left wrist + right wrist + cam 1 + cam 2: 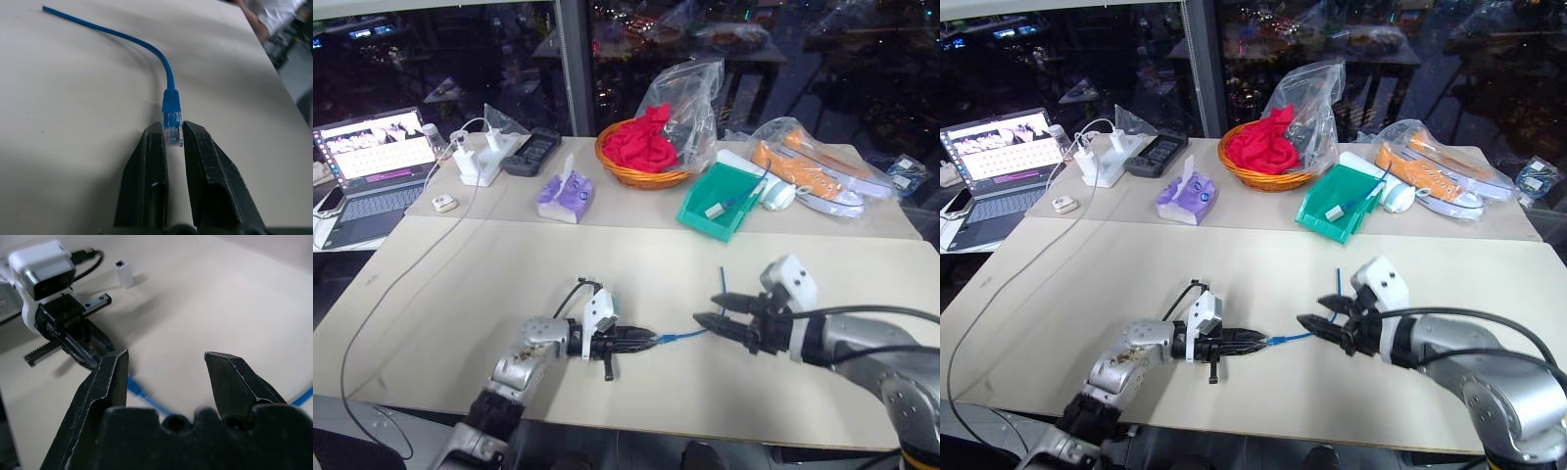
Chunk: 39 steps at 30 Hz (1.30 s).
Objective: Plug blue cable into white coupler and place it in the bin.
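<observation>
Pinching blue cable [168,78] plug: left hand [172,139]; right hand [166,362] agape, empty.

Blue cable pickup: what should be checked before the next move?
1. Left gripper shut on the blue cable at its plug: ok.
2. Plug's clear end free for insertion: not ok, it sits between the fingers.
3. Right gripper open and empty: ok.
4. White coupler alone on the table, untouched: ok.
5. Room left in the bin: cannot tell.
</observation>
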Available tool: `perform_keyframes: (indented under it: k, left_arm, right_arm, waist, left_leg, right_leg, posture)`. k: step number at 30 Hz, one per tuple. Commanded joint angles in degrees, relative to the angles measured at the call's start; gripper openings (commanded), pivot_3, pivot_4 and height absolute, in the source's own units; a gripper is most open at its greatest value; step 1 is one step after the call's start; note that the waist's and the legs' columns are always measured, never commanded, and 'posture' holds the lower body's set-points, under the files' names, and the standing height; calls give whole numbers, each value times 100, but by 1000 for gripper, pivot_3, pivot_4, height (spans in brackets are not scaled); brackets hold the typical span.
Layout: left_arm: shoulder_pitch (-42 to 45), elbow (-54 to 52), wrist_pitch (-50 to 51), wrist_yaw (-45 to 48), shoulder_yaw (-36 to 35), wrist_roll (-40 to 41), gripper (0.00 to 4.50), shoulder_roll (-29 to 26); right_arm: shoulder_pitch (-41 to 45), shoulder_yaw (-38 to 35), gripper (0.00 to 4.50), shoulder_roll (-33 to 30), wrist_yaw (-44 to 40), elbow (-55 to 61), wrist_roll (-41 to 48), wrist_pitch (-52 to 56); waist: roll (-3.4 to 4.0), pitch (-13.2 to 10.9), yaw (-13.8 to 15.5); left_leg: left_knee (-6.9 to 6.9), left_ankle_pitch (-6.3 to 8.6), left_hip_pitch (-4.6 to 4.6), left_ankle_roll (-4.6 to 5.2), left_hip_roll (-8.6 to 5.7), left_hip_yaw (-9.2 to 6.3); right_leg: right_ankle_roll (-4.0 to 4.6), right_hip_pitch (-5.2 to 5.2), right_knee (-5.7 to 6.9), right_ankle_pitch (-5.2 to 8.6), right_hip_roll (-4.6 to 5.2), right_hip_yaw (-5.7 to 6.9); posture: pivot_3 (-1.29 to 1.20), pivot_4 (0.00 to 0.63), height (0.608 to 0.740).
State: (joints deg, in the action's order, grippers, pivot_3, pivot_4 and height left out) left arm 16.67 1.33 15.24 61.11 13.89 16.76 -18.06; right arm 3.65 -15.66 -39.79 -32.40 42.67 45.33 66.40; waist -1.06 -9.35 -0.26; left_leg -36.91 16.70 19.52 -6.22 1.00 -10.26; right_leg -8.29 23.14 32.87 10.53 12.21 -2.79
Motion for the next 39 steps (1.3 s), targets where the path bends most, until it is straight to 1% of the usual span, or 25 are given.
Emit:
perform_keyframes:
  k: [1, 3, 5, 7, 10, 13, 15, 20, 24, 26, 30, 39]
  left_arm:
    - [-165, -846, -248, -504, -75, -37, 83, 140]
    - [-201, -914, -486, -632, -45, -161, 83, 156]
    - [-151, -886, -533, -775, -123, -119, 83, 227]
    - [-59, -800, -720, -838, -161, -135, 83, 259]
    - [130, -530, -1061, -834, -74, -305, 83, 242]
    - [382, -182, -1386, -988, -45, -495, 83, 348]
    - [512, -27, -1530, -1115, -50, -572, 83, 448]
    - [599, 177, -1580, -1237, -16, -637, 83, 591]
    - [679, 168, -1599, -1219, 43, -639, 83, 658]
    - [693, 162, -1574, -1204, 59, -621, 83, 678]
    - [721, 153, -1489, -1184, 57, -544, 83, 732]
    - [749, 73, -1435, -1087, 89, -513, 83, 723]
  right_arm:
    - [-568, -995, 2919, 145, 279, 506, 1001, 363]
    - [-819, -1282, 2919, 217, 469, 596, 1506, 471]
    - [-1070, -1403, 2919, 189, 663, 684, 1923, 483]
    - [-1154, -1328, 2919, 480, 1366, 506, 2529, 449]
    - [-1010, -894, 2919, 1171, 3181, -107, 3753, -80]
    - [-951, -459, 2919, 1528, 4466, -260, 4668, -756]
    - [-971, -131, 2919, 1620, 5033, -180, 5137, -1149]
    - [-964, 453, 2919, 1788, 5963, -17, 5487, -1990]
    - [-599, 929, 2919, 2156, 6557, -169, 5300, -2576]
    - [-489, 1019, 2919, 2264, 6643, -191, 5223, -2786]
    - [-380, 1117, 2919, 2169, 6698, -324, 5080, -2939]
    - [-271, 1224, 2919, 2253, 6686, -601, 4832, -3240]
  waist:
    - [0, 0, 7]
    - [0, 0, 6]
    - [0, 0, -12]
    - [-3, -1, -24]
    - [-5, -3, -41]
    - [-4, -3, -42]
    - [-3, -2, -44]
    - [-1, -1, -71]
    - [-1, -2, -97]
    - [0, -2, -87]
    - [0, -2, -79]
    - [1, -2, -88]
  left_leg:
    - [0, 0, 4, 1, 0, 0]
    - [0, 2, 2, 3, 0, 0]
    - [0, 9, -6, 16, 1, 0]
    - [0, 10, -10, 19, 2, 0]
    - [-2, 9, -12, 20, 4, 0]
    - [-2, 8, -10, 19, 2, 0]
    - [-1, 8, -9, 19, 2, 0]
    - [0, 8, -8, 19, 1, -1]
    - [2, 10, -10, 22, 1, -1]
    - [2, 10, -12, 23, 2, -1]
    - [2, 10, -11, 23, 2, -2]
    - [4, 11, -12, 24, 2, -2]
  right_leg:
    - [0, 2, -2, 0, 1, 1]
    - [1, 0, -8, 0, 1, 1]
    - [2, -2, -18, 0, 0, 1]
    - [2, -6, -13, 0, 0, 1]
    - [2, -8, -12, 2, -2, 1]
    - [3, -7, -12, 1, 0, 0]
    - [3, -6, -15, 2, -1, 0]
    - [2, -6, -17, 2, 0, 1]
    - [1, -4, -20, 3, -2, 1]
    - [1, -4, -16, 3, -1, 1]
    - [0, -5, -16, 3, -1, 1]
    - [1, -4, -17, 4, -2, 1]
  posture:
    - [0, 150, 740]
    - [0, 150, 740]
    - [0, 150, 740]
    - [0, 150, 740]
    - [0, 150, 740]
    - [0, 150, 740]
    - [0, 150, 740]
    - [0, 150, 740]
    - [0, 150, 740]
    - [0, 150, 740]
    - [0, 150, 740]
    - [0, 150, 740]
